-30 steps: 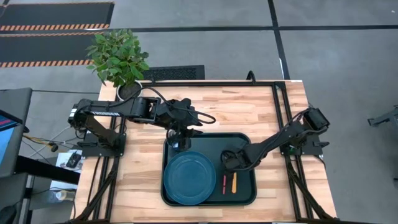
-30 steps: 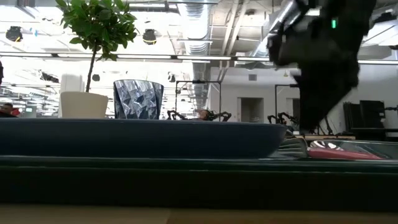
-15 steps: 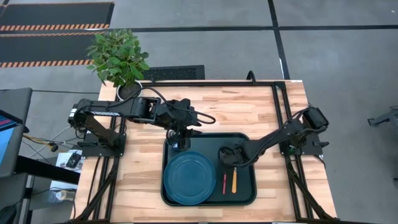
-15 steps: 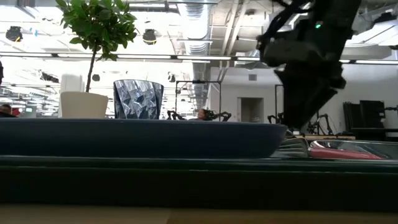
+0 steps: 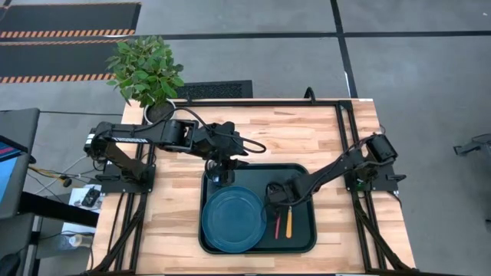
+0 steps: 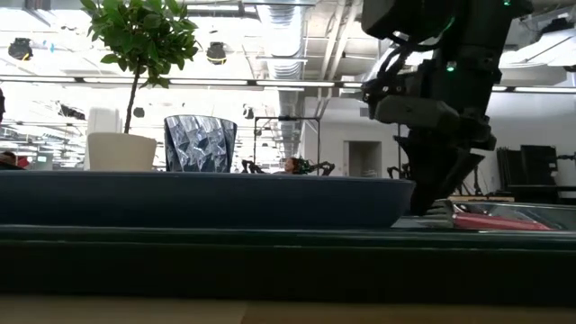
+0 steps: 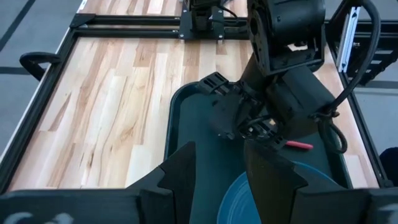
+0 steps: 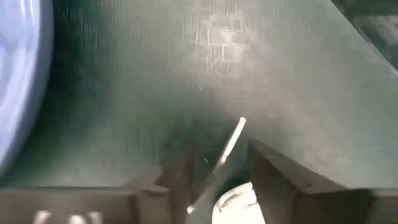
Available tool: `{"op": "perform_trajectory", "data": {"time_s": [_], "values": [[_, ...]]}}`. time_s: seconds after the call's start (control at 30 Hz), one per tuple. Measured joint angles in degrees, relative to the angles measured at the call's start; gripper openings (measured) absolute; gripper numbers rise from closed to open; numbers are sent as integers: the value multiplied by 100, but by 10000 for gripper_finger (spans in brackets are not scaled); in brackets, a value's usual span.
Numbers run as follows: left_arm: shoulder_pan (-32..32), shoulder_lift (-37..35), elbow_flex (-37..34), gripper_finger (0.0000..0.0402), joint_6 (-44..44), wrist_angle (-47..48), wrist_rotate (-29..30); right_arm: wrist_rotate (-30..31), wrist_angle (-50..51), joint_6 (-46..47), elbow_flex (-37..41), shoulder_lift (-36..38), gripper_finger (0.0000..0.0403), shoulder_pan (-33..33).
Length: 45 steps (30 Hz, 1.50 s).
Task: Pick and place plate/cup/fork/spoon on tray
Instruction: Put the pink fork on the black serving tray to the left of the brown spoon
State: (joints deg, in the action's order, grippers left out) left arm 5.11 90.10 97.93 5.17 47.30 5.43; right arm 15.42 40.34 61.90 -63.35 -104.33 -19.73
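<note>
The dark green tray (image 5: 301,175) lies mid-table. On it the blue plate (image 5: 232,218) lies flat at the left, and the red-handled fork (image 5: 277,227) and the orange-handled spoon (image 5: 289,225) lie side by side at the right. The grey cup (image 6: 200,142) stands upright in the tray's far left corner. My left gripper (image 5: 221,170) hangs open above the cup, clear of it. My right gripper (image 5: 275,196) is open and low over the tray at the utensils' metal ends. A slim metal piece (image 8: 229,147) lies between its fingers, with a rounded metal piece (image 8: 236,199) beside it.
A potted plant (image 5: 147,70) in a white pot (image 6: 121,151) stands at the table's far left corner. Bare wood lies left and right of the tray. A black frame rail (image 5: 347,130) runs along the table's right side.
My right gripper has gone toward the table's left edge and down to the tray floor, ending at the metal ends of the fork and spoon. The plate, cup, fork and spoon have stayed where they were.
</note>
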Motion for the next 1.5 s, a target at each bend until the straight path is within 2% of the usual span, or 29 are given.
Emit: {"op": "perform_trajectory", "data": {"time_s": [0.07,0.2,0.23,0.57,0.63,0.77,0.9,1.0,1.13,1.3,1.5], "values": [[0,1,0,122,-1,1,0,0,-8,93,0,1,137,7],[0,1,0,122,-4,1,0,80,-15,85,0,15,27,0],[0,1,0,122,-4,-1,0,148,-27,109,-1,17,16,-4],[-1,1,0,122,-11,42,0,703,-574,142,3,265,4,-165],[0,1,0,122,-13,42,0,978,-588,365,32,369,3,-253],[-1,1,0,122,-11,68,0,1533,-1451,1021,691,822,2,-509],[1,3,0,122,-9,78,1,1979,-2858,1628,1736,1231,2,-749],[1,3,0,122,-9,79,0,2245,-3957,1726,2393,1384,1,-859],[0,3,0,122,-7,80,1,2250,-4926,1540,2817,1357,1,-879],[1,3,0,122,-7,77,0,2202,-4960,1445,2832,1176,4,-874],[0,3,0,122,-7,86,1,1991,-4916,1421,2834,1023,46,-870]]}}
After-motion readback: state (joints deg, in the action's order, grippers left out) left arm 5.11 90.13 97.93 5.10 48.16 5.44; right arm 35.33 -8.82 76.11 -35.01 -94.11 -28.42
